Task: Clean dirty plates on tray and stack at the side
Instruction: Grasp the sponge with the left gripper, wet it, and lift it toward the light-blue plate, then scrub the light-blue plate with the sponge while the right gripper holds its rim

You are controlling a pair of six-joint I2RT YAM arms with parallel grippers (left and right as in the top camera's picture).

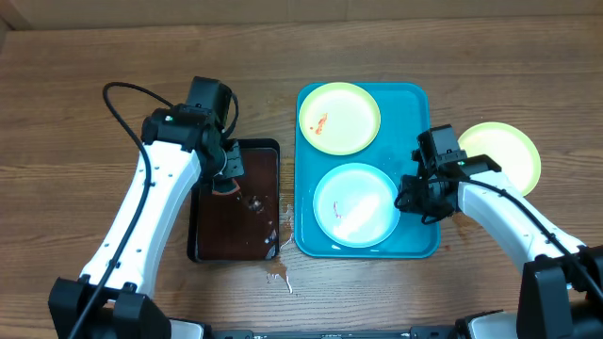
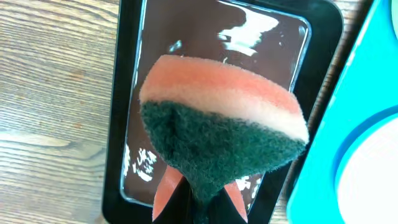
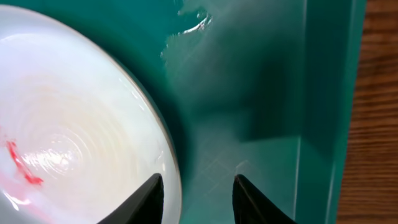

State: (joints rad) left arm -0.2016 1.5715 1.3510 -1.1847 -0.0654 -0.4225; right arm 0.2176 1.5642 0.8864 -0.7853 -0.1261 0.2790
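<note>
Our left gripper (image 2: 200,198) is clamped on one sponge (image 2: 224,118), orange-pink foam on one face and dark green scouring pad on the other, pinched between the black fingertips (image 2: 166,190). The sponge hangs over the one black tray (image 2: 124,93), which holds dark brown liquid. Our right gripper (image 3: 196,193) stands open at a moderate gap and holds nothing. In the right wrist view one finger sits over the blue-white plate (image 3: 68,124) and the other over the tray's floor, so the plate's rim lies between them; we cannot tell whether either finger touches it. We count three plates. Two lie in the turquoise tray (image 1: 415,94): a yellow-green plate (image 1: 339,118) at the far end with a red-orange smear, and the blue-white one nearer the arms, with thin red streaks. The third plate (image 1: 509,151), also yellow-green, rests on the wooden table (image 1: 75,75) just right of the tray, partly covered by our right arm. The black tray sits just left of the turquoise tray. A small brown spill (image 1: 278,275) marks the table at the black tray's near right corner.
</note>
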